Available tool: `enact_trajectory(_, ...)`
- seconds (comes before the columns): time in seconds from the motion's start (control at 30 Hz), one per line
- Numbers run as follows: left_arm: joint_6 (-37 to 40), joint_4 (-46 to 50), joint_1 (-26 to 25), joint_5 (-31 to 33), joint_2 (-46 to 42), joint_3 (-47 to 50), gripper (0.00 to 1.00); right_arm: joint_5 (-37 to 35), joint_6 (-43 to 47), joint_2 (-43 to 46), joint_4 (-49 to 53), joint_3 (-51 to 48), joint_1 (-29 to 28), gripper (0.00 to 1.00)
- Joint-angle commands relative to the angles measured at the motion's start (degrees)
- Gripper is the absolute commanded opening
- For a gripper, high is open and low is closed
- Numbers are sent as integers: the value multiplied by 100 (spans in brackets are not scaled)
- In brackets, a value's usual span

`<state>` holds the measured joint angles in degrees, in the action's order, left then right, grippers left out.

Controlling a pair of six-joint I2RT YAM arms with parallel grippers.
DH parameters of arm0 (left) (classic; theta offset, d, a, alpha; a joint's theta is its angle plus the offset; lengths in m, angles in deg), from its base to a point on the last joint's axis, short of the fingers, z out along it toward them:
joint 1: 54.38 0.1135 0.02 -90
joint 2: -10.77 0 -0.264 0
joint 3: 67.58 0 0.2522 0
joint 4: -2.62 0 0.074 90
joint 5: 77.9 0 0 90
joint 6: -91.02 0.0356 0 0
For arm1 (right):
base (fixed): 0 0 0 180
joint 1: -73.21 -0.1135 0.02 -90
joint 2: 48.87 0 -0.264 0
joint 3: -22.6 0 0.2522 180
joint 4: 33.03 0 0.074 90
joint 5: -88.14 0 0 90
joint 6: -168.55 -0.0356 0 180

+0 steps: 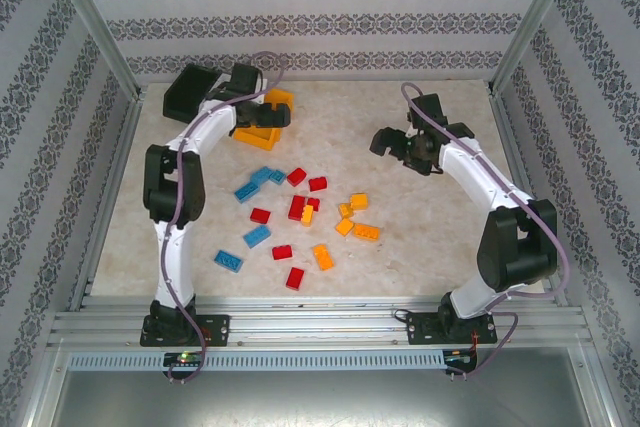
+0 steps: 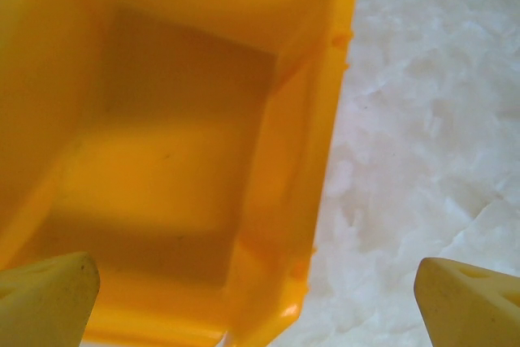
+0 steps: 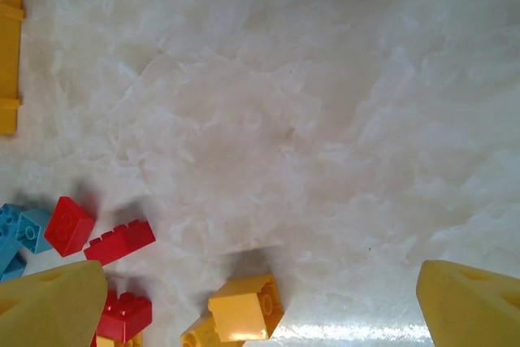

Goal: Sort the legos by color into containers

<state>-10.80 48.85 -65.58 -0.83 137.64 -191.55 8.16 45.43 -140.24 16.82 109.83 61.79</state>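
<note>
- L arm [image 1: 172, 262]: white tubular links; black joint housings at shoulder, elbow & wrist.
- R arm [image 1: 480, 179]: same build, white links w/ black joint blocks.
- Bases [image 1: 185, 327]: black mount plates, one per arm, at 7 & 5 o'clock of top view.
- Cables [image 1: 183, 205]: thin, grey-purple, one per arm, run ext. along links.
- L gripper [image 1: 270, 113], R gripper [image 1: 384, 140]: black bodies.
- L fingertips [image 2: 45, 294]: pale yellow, blunt wedges, matte; at 7 & 5 o'clock of wrist view.
- R fingertips [image 3: 471, 306]: same colour & shape, same positions.
</note>
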Motion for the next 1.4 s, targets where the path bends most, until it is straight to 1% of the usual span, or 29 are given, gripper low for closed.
enact_trajectory(0.0, 70, 248, -34, -95, 345, -440, 100, 114, 16, -70, 328, 398, -28, 98)
enact_trajectory(0.13, -37, 234, -149, -172, 713, -773, 100, 125, 110, -244, 550, 716, -39, 98)
enact_trajectory(0.33, -180, 208, -379, -355, 1060, -967, 100, 181, 151, -375, 703, 985, -50, 98)
enact_trajectory(0.43, -297, 199, -524, -403, 1077, -959, 100, 145, 153, -329, 671, 918, -52, 98)
enact_trajectory(0.53, -581, 188, -668, -462, 1039, -879, 99, 127, 148, -287, 628, 798, -55, 98)
enact_trajectory(0.77, -1113, 241, -1216, -383, 876, -747, 99, 46, 148, -199, 552, 671, -47, 98)
enact_trajectory(0.83, -1369, 121, -1377, -487, 874, -717, 99, 13, 174, -158, 561, 653, -13, 98)
enact_trajectory(1.0, -1729, -185, -1788, -836, 1091, -816, 98, -67, 233, 84, 643, 503, 148, 98)
enact_trajectory(1.2, -2241, -581, -2213, -1167, 1369, -899, 98, -218, 269, 599, 789, 158, 535, 98)
enact_trajectory(1.37, -2807, -1364, -2443, -1728, 1593, -939, 99, -264, 383, 797, 947, 129, 733, 98)
